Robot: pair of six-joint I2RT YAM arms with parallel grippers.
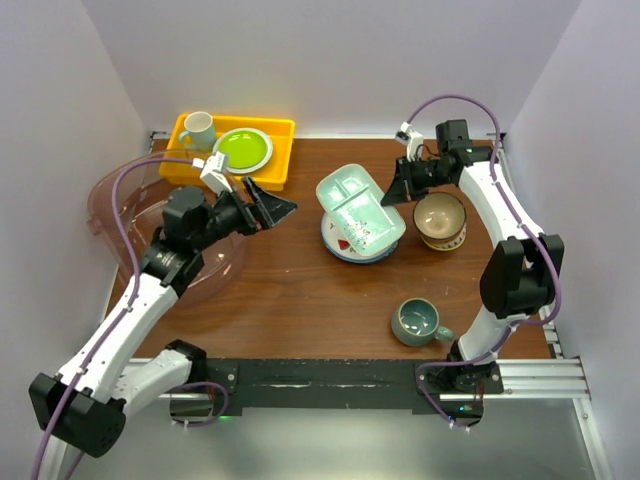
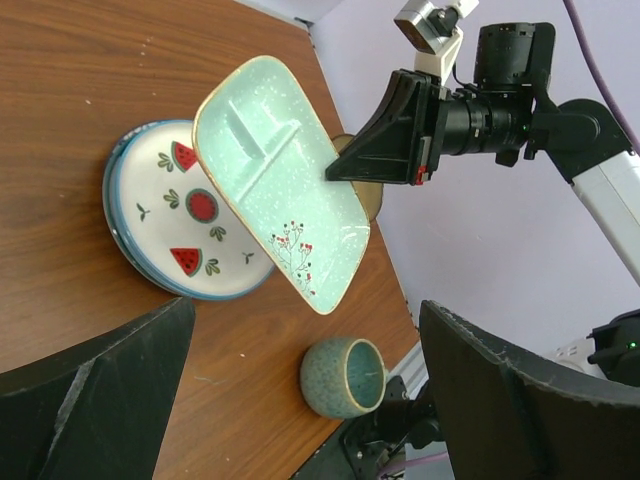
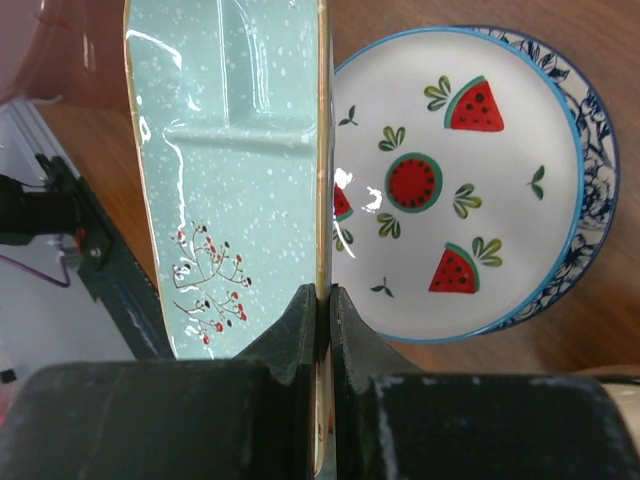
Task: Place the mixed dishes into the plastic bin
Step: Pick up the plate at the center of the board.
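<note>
the right claw (image 3: 322, 300) is clamped on the rim of the green tray (image 1: 360, 207), tilted above the stacked plates (image 1: 340, 245), while the bin (image 1: 105, 195) lies well to its left, beside the left claw (image 1: 278, 212) with jaws apart.

The left arm (image 1: 130, 310) reaches from the near left toward the middle. The left gripper (image 1: 272, 208) points right, fingers wide apart, holding nothing. The right arm (image 1: 500, 205) bends far, then left. The right gripper (image 1: 392, 193) pinches the tray (image 1: 360, 205) edge.
</note>
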